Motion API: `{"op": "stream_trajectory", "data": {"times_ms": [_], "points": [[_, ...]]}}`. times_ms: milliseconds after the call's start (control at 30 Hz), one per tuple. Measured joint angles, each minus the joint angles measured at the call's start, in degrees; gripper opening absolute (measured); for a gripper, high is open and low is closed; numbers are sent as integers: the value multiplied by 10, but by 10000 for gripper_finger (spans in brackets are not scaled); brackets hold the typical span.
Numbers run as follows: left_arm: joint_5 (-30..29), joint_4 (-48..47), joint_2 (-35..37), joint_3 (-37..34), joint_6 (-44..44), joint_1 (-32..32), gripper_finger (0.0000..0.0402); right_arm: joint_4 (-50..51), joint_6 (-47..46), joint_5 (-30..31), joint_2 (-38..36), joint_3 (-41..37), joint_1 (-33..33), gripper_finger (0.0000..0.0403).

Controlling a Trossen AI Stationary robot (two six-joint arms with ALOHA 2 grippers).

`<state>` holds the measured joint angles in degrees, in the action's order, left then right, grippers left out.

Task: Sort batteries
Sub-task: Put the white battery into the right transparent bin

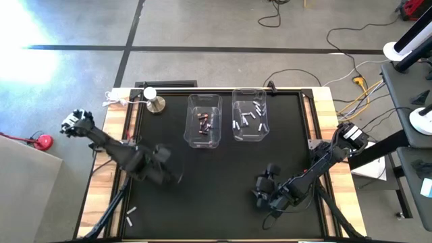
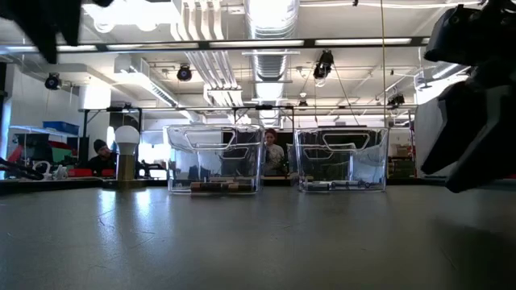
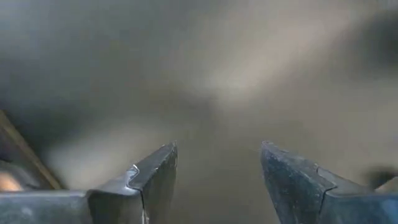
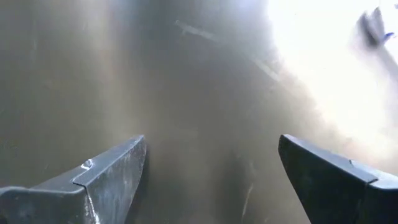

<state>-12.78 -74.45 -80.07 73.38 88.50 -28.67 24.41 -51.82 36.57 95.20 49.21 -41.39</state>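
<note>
Two clear bins stand at the table's far middle. The left bin point(image 1: 202, 121) holds dark reddish batteries point(image 1: 204, 121); the right bin point(image 1: 250, 121) holds white batteries point(image 1: 250, 116). Two loose white batteries point(image 1: 130, 216) lie on the black mat near the front left corner. My left gripper point(image 1: 167, 173) hangs over the mat left of centre, blurred; in its wrist view it is open point(image 3: 217, 149) with nothing between the fingers. My right gripper point(image 1: 264, 192) is low over the mat at the near right, open point(image 4: 211, 143) and empty.
A round silver knob-like object point(image 1: 156, 104) with a white bulb top stands at the far left of the mat, left of the bins. The mat's wooden border point(image 1: 115, 145) runs along both sides. In the low view both bins point(image 2: 214, 159) stand side by side.
</note>
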Motion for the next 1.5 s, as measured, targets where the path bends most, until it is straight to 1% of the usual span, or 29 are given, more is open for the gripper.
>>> {"op": "stream_trajectory", "data": {"times_ms": [67, 133, 233, 267, 300, 400, 533, 600, 700, 767, 800, 900, 1067, 1267, 1367, 1500], "points": [[19, 50, -3, -34, 8, -35, 208, -2, 0, 21, 0, 0, 0, 361], [19, 80, -14, -63, 8, -67, 208, -7, 5, 38, 0, 0, 0, 361], [23, 85, -38, -96, 21, -106, 208, -23, 23, 42, 0, 0, 0, 361], [34, 84, -46, -105, 32, -115, 208, -28, 28, 42, 0, 0, 0, 361], [53, 85, -54, -112, 42, -122, 209, -31, 29, 42, 0, 0, 0, 361], [138, 84, -82, -125, 56, -135, 215, -29, 30, 41, 0, 0, 0, 361], [222, 86, -123, -124, 5, -164, 222, -29, 30, 42, 1, 0, 0, 361], [275, 95, -141, -123, -31, -179, 221, -29, 30, 42, 1, 0, 0, 361], [367, 96, -167, -124, -79, -199, 212, -29, 30, 44, 1, 0, 0, 361], [407, 96, -178, -124, -102, -214, 201, -29, 30, 46, 1, 0, 0, 361], [417, 97, -182, -124, -108, -219, 196, -29, 30, 46, 1, 0, 0, 361], [419, 102, -188, -124, -110, -224, 178, -29, 30, 46, 1, 0, 0, 361], [438, 117, -195, -147, -93, -213, 151, -29, 30, 47, 1, 0, 0, 361], [440, 223, -195, -200, -80, -210, 117, -30, 29, 46, 1, 0, 0, 361], [442, 248, -195, -220, -72, -209, 104, -30, 28, 45, 1, 0, 0, 361], [485, 250, -195, -253, -56, -210, 82, -31, 28, 44, 1, 0, 0, 361]]}}
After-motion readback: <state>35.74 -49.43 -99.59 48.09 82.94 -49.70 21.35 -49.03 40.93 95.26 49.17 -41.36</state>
